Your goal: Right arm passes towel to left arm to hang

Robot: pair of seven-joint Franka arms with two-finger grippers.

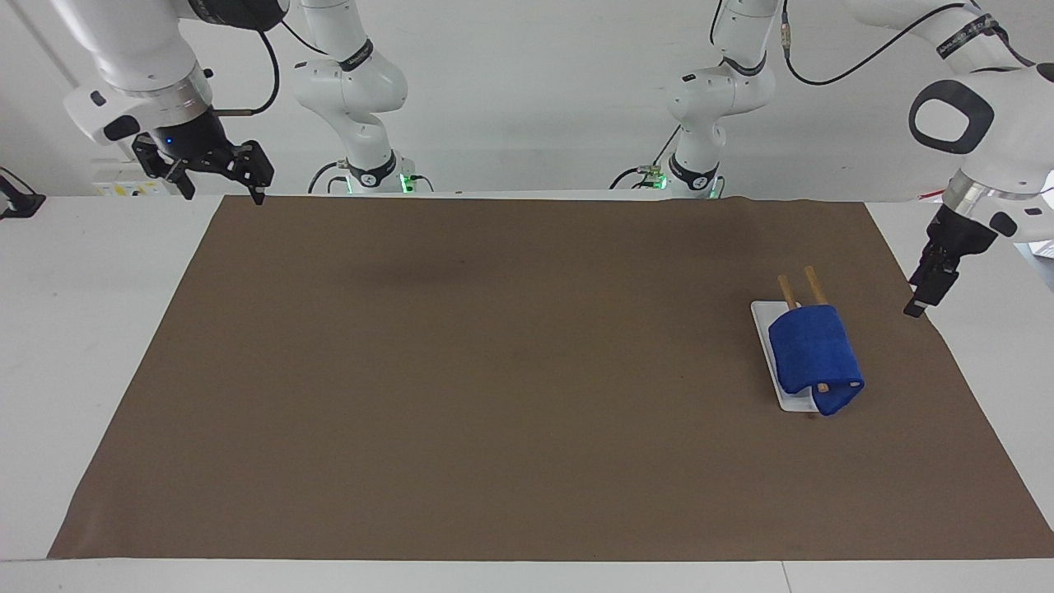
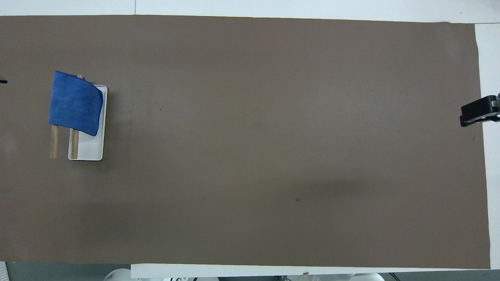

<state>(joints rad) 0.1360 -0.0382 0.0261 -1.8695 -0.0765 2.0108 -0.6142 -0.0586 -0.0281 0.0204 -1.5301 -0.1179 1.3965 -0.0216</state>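
The royal-blue towel [image 1: 811,350] hangs draped over the two wooden rods [image 1: 815,284] of the rack, whose white base [image 1: 795,403] lies at the left arm's end of the brown mat. It shows the same way from overhead [image 2: 75,103], covering the rods' [image 2: 54,142] farther halves. My left gripper [image 1: 916,310] is empty and apart from the towel, over the mat's edge beside the rack. Only its tip shows overhead [image 2: 2,81]. My right gripper [image 1: 221,191] is open and empty over the mat's edge at the right arm's end [image 2: 478,115].
The brown mat [image 1: 494,371] covers most of the white table. The rack's white base [image 2: 90,150] sticks out from under the towel on the side nearer to the robots.
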